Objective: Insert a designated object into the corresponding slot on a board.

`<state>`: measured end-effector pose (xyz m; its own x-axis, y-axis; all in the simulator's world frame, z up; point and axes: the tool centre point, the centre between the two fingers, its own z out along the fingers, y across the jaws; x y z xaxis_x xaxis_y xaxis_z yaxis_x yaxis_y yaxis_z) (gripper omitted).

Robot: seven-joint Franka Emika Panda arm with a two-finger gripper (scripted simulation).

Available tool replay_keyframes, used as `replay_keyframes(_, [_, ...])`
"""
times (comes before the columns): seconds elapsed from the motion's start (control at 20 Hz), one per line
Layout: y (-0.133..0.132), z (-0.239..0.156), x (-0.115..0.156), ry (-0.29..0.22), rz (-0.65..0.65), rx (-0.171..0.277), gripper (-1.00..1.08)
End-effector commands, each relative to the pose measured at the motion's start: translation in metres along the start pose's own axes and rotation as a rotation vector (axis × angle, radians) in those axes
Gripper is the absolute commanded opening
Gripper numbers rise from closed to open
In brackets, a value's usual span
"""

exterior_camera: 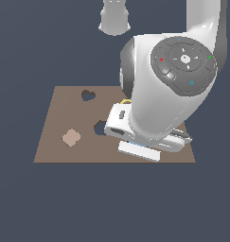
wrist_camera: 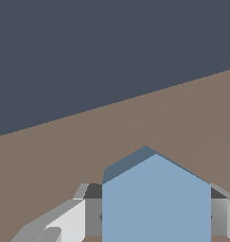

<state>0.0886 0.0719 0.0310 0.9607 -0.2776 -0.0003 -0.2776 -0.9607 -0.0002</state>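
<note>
In the exterior view the large flat brown rectangular board (exterior_camera: 59, 118) lies across the middle of the frame, and the white arm fills the upper right and centre, its hand low over the board's right half. A dark heart-shaped cutout (exterior_camera: 88, 95) sits near the board's upper left, a pale tan clover-shaped piece (exterior_camera: 71, 137) lower left, and the dark hexagon-shaped slot (exterior_camera: 100, 127) shows just left of the hand, partly covered by it and visibly empty. A sliver of a yellow piece (exterior_camera: 126, 101) peeks out above the hand. The gripper itself is visible below the wrist here. In the wrist view the small flat light-blue hexagon piece (wrist_camera: 155, 203) fills the lower centre, pinched between the grey fingers (wrist_camera: 83, 212) of the gripper (wrist_camera: 156, 215), which press on its two flat sides; bare board lies behind it and no cutout is in sight. The piece is regular, so it has no real long axis; it lies flat in the grasp, one corner pointing to the top of the picture. Judging from this, the pick-up is done; carrying the piece over to the slot, matching its corners and lowering it in remain.
</note>
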Motion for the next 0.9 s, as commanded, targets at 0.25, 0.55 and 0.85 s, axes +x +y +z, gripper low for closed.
replay_keyframes(0.25, [0.004, -0.002, 0.000, 0.000, 0.011, 0.000, -1.00])
replay_keyframes(0.55, [0.029, -0.004, 0.001, 0.000, 0.091, 0.000, -1.00])
replay_keyframes(0.85, [0.074, -0.007, -0.004, -0.001, 0.234, 0.000, -1.00])
